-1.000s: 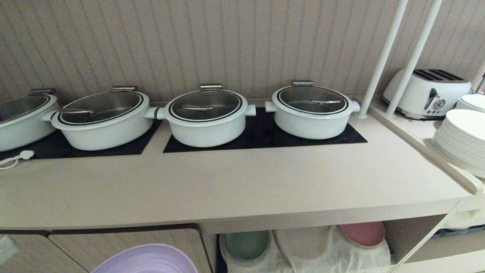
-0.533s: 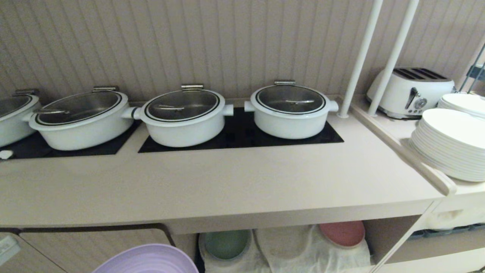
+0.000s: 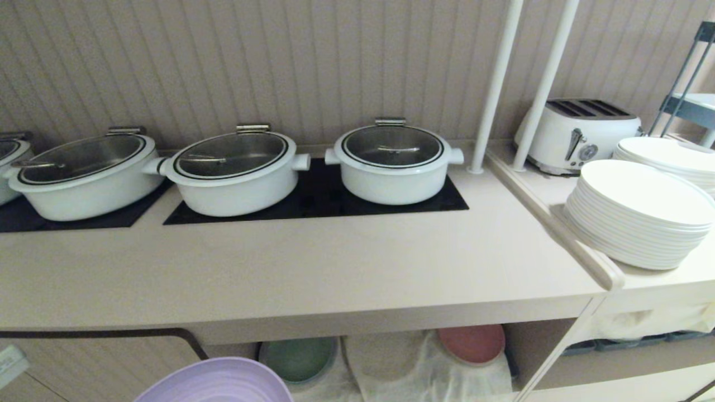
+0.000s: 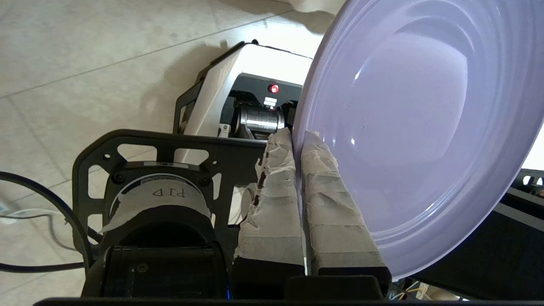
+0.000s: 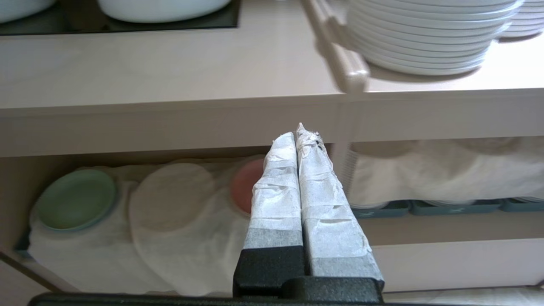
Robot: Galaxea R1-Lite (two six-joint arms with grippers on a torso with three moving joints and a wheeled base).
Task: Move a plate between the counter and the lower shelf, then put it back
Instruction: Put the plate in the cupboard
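The whole view has slid sideways since a second ago; the plate (image 4: 416, 127) has not shifted in the left gripper (image 4: 297, 140), which is clamped on its rim. It is round and stands tilted, below the counter (image 3: 313, 268). Right gripper (image 5: 297, 136) closed, empty. One purple, one green plate (image 3: 296, 360), one pink plate (image 3: 472, 343); three full pots (image 3: 394, 162).

Three white lidded pots (image 3: 394, 162) are being kept in a row on black hob panels (image 3: 313, 195) before a ribbed wall (image 3: 279, 61). A white toaster (image 3: 575, 134) and stacked white plates (image 3: 637, 218) are being displayed on the adjoining surface beyond two white poles (image 3: 494, 84). Below, a green plate (image 3: 296, 360) and a pink-red plate (image 3: 472, 343) are being stored on white cloth (image 3: 385, 363).
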